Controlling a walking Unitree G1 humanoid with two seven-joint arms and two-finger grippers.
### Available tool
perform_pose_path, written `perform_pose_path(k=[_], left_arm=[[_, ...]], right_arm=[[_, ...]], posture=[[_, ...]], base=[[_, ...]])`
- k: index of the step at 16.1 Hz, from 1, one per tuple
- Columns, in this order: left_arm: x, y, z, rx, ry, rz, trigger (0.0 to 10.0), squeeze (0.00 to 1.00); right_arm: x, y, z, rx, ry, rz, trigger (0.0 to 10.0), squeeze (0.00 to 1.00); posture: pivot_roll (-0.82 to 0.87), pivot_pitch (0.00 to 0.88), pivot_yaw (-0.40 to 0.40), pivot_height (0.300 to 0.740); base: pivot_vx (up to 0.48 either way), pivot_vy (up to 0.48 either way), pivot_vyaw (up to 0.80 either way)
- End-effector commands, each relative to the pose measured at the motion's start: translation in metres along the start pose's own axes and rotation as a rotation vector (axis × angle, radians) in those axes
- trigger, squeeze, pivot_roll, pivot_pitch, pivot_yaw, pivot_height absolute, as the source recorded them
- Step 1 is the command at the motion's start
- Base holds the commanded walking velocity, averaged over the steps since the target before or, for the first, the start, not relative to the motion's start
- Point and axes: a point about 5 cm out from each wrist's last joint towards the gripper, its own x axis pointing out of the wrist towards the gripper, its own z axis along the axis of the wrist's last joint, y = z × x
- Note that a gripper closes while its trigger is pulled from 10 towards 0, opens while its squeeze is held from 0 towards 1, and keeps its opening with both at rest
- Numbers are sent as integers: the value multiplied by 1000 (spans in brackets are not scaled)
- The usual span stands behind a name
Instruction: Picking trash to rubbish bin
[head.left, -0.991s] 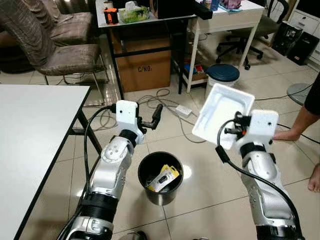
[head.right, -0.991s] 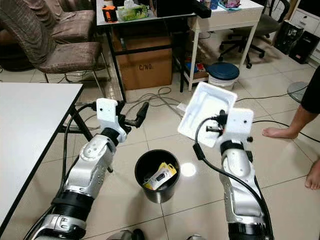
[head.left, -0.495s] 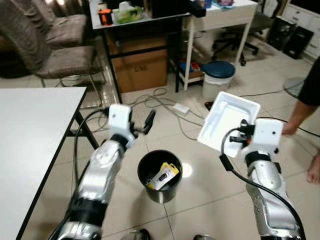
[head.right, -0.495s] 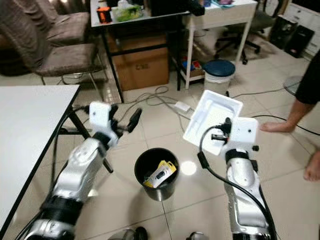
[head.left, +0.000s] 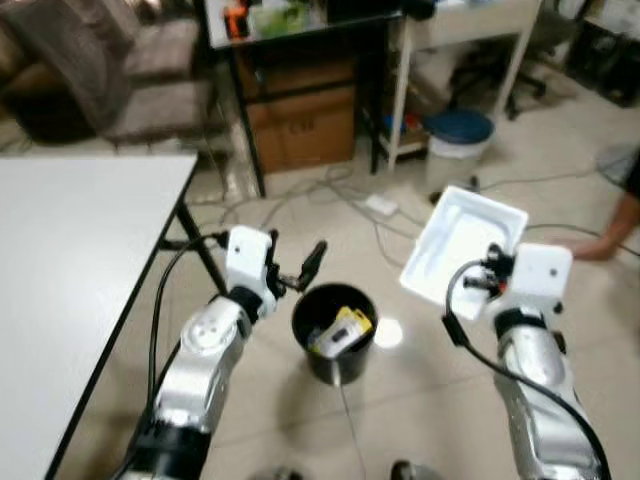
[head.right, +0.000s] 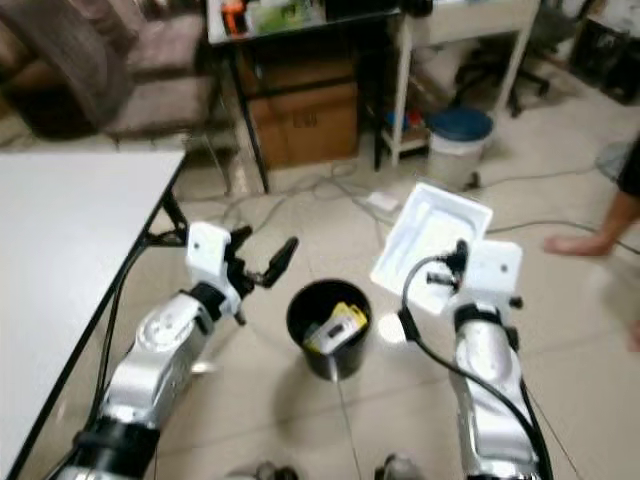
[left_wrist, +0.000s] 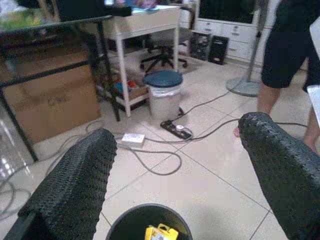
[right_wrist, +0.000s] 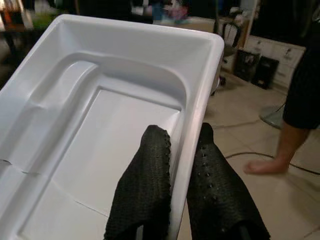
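Between the right gripper (right_wrist: 172, 165) fingers (right_wrist: 145, 185), pinched by one side wall, a white tray (head.left: 455, 240) hangs beside the black bin (head.left: 335, 335). It looks light, thin, crushable; the rim grip suits it. The left gripper (left_wrist: 170, 165) fingers spread empty above the bin.

The tray (right_wrist: 100, 130) is smooth, shiny white plastic. The right hand (right_wrist: 182, 165) has rough, bumpy black fingers (right_wrist: 147, 185). The floor (head.left: 420, 400) is glossy tile. The bin (head.left: 335, 350) looks black and smooth.
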Motion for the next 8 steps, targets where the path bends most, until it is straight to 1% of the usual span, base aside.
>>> perform_pose_path(k=[1, 6, 8], left_arm=[[-1, 0, 5, 10, -14, -10, 10000, 0], [-4, -3, -1, 10, 24, -42, 10000, 0], [-4, -6, -1, 5, 29, -58, 10000, 0]], right_arm=[[0, -1, 1, -4, -11, -6, 10000, 0], [-2, -1, -1, 1, -6, -17, 10000, 0], [-4, 0, 0, 22, -7, -21, 10000, 0]], posture=[[-73, 88, 121, 740], [-82, 94, 130, 740], [-85, 96, 131, 740]], base=[[266, 0, 0], [0, 0, 0], [0, 0, 0]])
